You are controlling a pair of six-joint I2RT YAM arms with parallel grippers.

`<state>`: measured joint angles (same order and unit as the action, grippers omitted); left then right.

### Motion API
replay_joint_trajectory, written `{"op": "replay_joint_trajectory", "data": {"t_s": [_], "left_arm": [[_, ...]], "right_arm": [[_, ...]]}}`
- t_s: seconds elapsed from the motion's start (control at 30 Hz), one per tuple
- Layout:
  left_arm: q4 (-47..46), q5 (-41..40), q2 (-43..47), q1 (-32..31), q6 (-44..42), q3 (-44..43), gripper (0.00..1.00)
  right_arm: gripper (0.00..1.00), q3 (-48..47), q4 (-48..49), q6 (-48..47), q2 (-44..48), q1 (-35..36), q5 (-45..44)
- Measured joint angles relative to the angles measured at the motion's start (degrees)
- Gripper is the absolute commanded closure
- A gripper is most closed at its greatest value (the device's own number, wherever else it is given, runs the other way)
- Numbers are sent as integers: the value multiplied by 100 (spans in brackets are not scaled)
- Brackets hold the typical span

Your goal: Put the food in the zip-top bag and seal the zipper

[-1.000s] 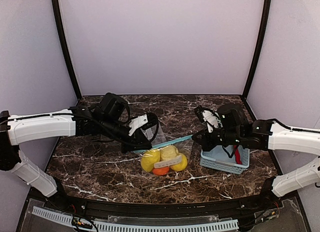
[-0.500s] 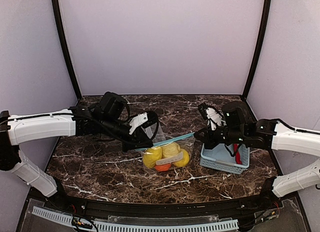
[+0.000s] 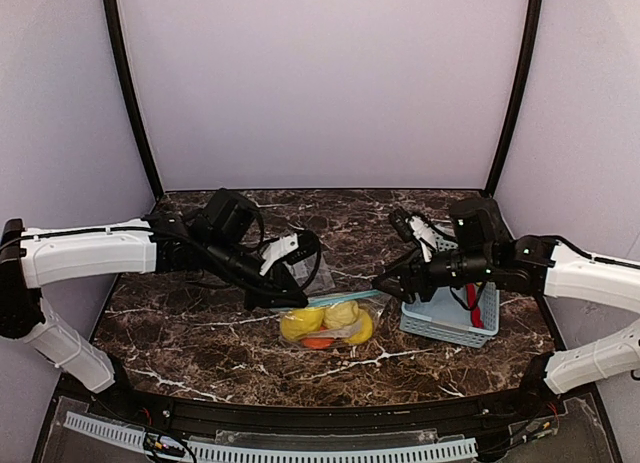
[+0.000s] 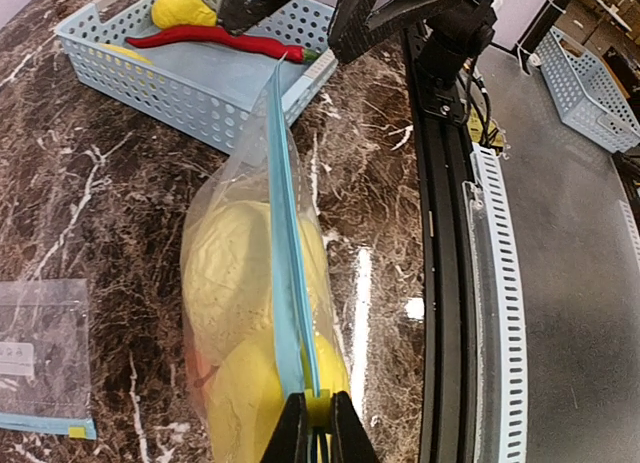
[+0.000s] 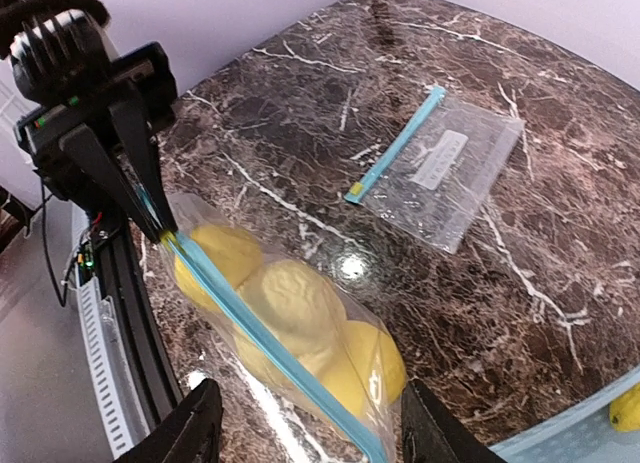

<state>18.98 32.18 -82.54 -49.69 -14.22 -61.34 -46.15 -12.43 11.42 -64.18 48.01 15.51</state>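
Since the earlier frame the zip-top bag (image 3: 325, 325) has sunk from hanging taut to resting on the marble table (image 3: 180, 333), and the right gripper (image 3: 382, 282) has spread its jaws wide, releasing the zipper (image 4: 285, 233). The left gripper (image 4: 318, 428) remains clamped narrow on the zipper's other end. The yellow fruits (image 3: 320, 319) and the orange (image 3: 318, 342) sit inside. A red chili (image 4: 215, 38) and two yellow pieces (image 4: 180, 3) lie in the blue basket (image 3: 445, 323). Judgement: loading incomplete; seal unconfirmed.
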Motion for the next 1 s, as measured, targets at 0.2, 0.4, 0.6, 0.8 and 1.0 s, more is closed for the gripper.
{"op": "replay_joint_trajectory", "data": {"t_s": [0.2, 0.4, 0.6, 0.8, 1.0], "left_arm": [[-4, 293, -90, -138, 116, 0, 99], [-70, 411, -90, -131, 227, 0, 99], [-136, 446, -90, -133, 291, 2, 99], [-219, 494, -90, -133, 352, 44, 99], [-295, 619, -87, -79, 457, 76, 99]], "right_arm": [[32, -267, 201, -197, -299, 173, 761], [37, -761, 369, -376, -1154, 496, 1154], [41, -1008, 387, -505, -1711, 708, 1346], [41, -1095, 387, -544, -2020, 800, 1429], [53, -1193, 354, -557, -2116, 811, 1425]]}}
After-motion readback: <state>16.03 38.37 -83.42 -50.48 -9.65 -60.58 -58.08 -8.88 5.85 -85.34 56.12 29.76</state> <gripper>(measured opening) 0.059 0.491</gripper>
